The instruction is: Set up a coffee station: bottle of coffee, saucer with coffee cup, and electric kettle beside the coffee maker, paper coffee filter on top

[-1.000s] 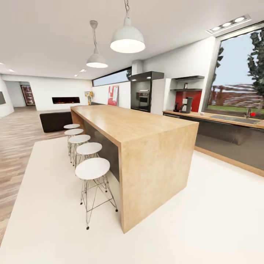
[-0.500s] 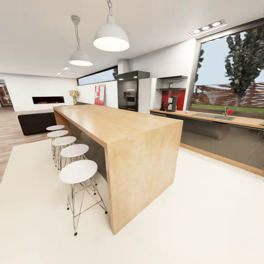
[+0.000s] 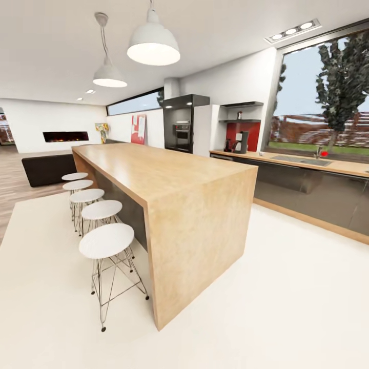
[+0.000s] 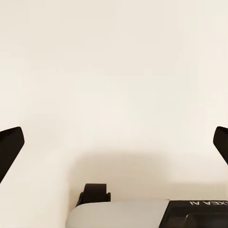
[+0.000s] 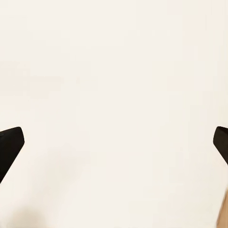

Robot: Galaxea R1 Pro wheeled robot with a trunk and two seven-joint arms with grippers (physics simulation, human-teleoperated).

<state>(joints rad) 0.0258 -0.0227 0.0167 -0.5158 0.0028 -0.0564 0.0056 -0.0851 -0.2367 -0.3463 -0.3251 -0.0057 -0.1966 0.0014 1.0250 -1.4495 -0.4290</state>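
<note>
Far off at the right, the kitchen countertop [image 3: 287,163] runs along the window wall, with a steel sink [image 3: 300,160] set into it. At its far end, before a red wall panel, stands the coffee maker [image 3: 242,142], and the squat dark electric kettle [image 3: 228,146] is just left of it. Above them the bottle of coffee [image 3: 239,116] sits on the kitchen shelf [image 3: 241,121]. In the wrist views my left gripper [image 4: 114,145] and right gripper [image 5: 114,145] are open above the cream floor, holding nothing. Paper coffee filter, saucer and coffee cup are too small to make out.
A long wooden island [image 3: 174,179] fills the middle, with several white wire stools [image 3: 106,241] along its left side. Cream floor [image 3: 292,277] lies between island and countertop. A black oven tower [image 3: 182,123] stands behind, a dark sofa [image 3: 43,169] at left, and pendant lamps [image 3: 152,46] overhead.
The whole head view has shifted: the camera has turned to the right, so the island sits further left in the picture and the countertop shows larger. Nothing among the objects has moved.
</note>
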